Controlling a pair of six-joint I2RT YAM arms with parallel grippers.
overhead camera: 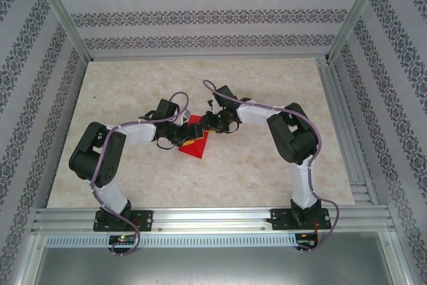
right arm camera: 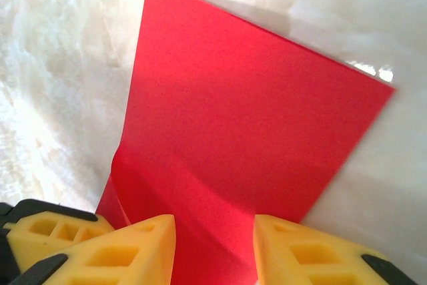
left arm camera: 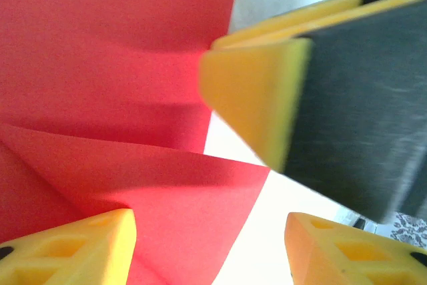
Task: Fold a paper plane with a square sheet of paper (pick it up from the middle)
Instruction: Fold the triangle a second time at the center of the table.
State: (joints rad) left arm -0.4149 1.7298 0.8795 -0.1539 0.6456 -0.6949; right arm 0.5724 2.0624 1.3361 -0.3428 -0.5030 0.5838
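The square sheet of paper (overhead camera: 194, 142), bright red, lies mid-table between both grippers. In the left wrist view the red paper (left arm camera: 113, 65) shows folded layers and a raised flap with a pointed corner; it is a creased sheet, not a paper plane. My left gripper (overhead camera: 179, 133) (left arm camera: 210, 231) is open, its left finger over the flap and the right one over bare table. My right gripper (overhead camera: 215, 123) (right arm camera: 213, 231) stands open astride the paper's (right arm camera: 247, 118) right side, which bulges up between the fingers. One of its fingers (left arm camera: 280, 91) shows close by in the left wrist view.
The pale marble tabletop (overhead camera: 267, 178) has free room all round the paper. Aluminium rails run along the right side (overhead camera: 341, 131) and the near edge (overhead camera: 213, 218). Patterned walls (overhead camera: 200, 15) close in the back and sides.
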